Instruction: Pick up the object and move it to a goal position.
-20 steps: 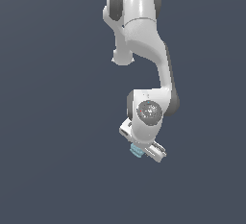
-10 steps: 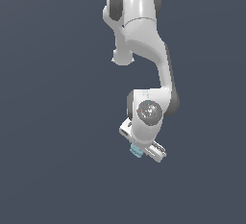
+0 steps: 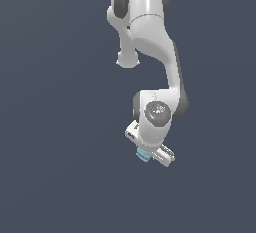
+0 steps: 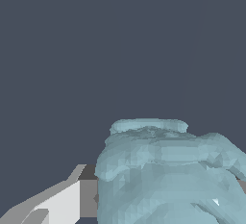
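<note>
**Teal object tucked at the gripper, arm reaching over a plain dark ground**

In the exterior view the white Panda arm (image 3: 150, 52) ran from its base at the top of the frame to its wrist low in the picture. The gripper (image 3: 150, 154) sat below the wrist, and the small pale teal-blue object (image 3: 143, 154) showed just at its edge, toward the exterior view's left, touching the gripper body. The surrounding ground (image 3: 50, 127) was a uniform dark blue-grey.

In the wrist view the object (image 4: 168, 175) filled the lower part of the picture, lumpy and ridged with an uneven top. One finger (image 4: 57, 204), white and grey, lay right against its side. The second finger was barely visible behind it. The jaws appeared closed on the object, holding it between them.
</note>
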Controlling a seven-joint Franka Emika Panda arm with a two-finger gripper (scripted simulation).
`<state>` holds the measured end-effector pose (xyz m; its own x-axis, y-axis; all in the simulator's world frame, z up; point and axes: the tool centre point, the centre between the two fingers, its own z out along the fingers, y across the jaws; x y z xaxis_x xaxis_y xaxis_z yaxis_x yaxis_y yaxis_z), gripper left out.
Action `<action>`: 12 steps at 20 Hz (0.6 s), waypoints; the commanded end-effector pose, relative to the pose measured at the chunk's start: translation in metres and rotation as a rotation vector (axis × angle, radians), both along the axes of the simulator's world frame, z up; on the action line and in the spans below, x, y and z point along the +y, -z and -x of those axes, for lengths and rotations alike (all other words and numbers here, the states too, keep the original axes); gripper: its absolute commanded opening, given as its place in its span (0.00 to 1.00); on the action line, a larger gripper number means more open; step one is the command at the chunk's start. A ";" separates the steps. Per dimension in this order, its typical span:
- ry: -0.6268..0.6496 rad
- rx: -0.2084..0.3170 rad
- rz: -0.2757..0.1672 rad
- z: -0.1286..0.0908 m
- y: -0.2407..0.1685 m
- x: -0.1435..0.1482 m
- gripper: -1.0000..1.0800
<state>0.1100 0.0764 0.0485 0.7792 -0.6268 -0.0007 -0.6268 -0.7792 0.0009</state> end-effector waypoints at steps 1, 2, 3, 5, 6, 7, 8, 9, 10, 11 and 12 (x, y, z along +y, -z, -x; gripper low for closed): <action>-0.001 -0.001 0.000 0.004 -0.007 0.004 0.00; -0.001 -0.001 0.000 0.006 -0.010 0.006 0.00; -0.001 -0.001 0.000 0.008 -0.014 0.008 0.00; -0.001 -0.001 0.000 0.014 -0.023 0.013 0.00; -0.001 -0.001 0.000 0.017 -0.028 0.016 0.00; -0.001 -0.001 -0.001 0.020 -0.034 0.020 0.00; -0.001 -0.001 -0.001 0.024 -0.040 0.023 0.00; -0.001 -0.001 -0.001 0.028 -0.046 0.027 0.00; -0.001 -0.001 -0.001 0.032 -0.053 0.031 0.00; -0.001 -0.001 -0.001 0.037 -0.060 0.035 0.00; -0.001 -0.001 -0.001 0.041 -0.068 0.040 0.00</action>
